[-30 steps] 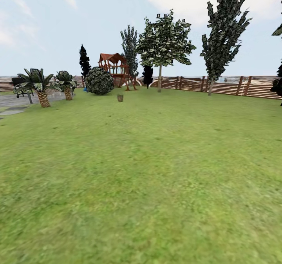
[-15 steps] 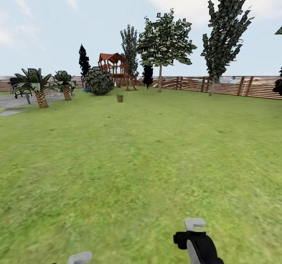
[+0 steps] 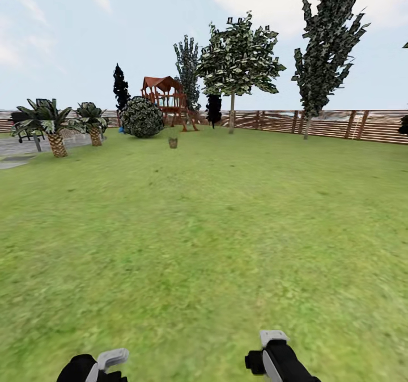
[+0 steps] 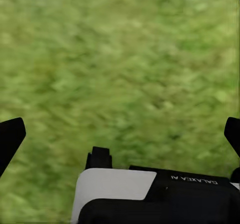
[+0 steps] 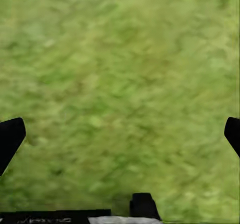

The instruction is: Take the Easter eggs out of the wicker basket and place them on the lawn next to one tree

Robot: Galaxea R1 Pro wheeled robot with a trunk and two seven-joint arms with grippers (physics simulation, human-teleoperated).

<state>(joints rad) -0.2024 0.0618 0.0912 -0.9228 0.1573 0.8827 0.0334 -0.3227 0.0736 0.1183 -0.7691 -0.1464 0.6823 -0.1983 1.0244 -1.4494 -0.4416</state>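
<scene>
The wicker basket [image 3: 173, 142] is a tiny brown shape far off on the lawn [image 3: 215, 229], in front of the playhouse. The Easter eggs are hidden at this distance. A tree [image 3: 231, 110] with a pale trunk and light-green leaves stands by the fence behind and to the right of the basket. Another tall tree [image 3: 307, 122] rises further right. My left arm [image 3: 93, 366] and right arm [image 3: 276, 355] poke in at the head view's lower edge. My left gripper [image 4: 120, 134] and right gripper [image 5: 120, 134] hang open over bare grass, holding nothing.
A round dark bush [image 3: 142, 117] and a red-roofed wooden playhouse [image 3: 167, 100] stand behind the basket. Two palms [image 3: 54, 127] edge a paved patch at the left. A brown slatted fence [image 3: 340, 124] closes the far side. Wide grass lies between me and the basket.
Both arms have come up into the head view's lower edge, the right first and then the left. The whole picture shifted slightly, so the camera moved.
</scene>
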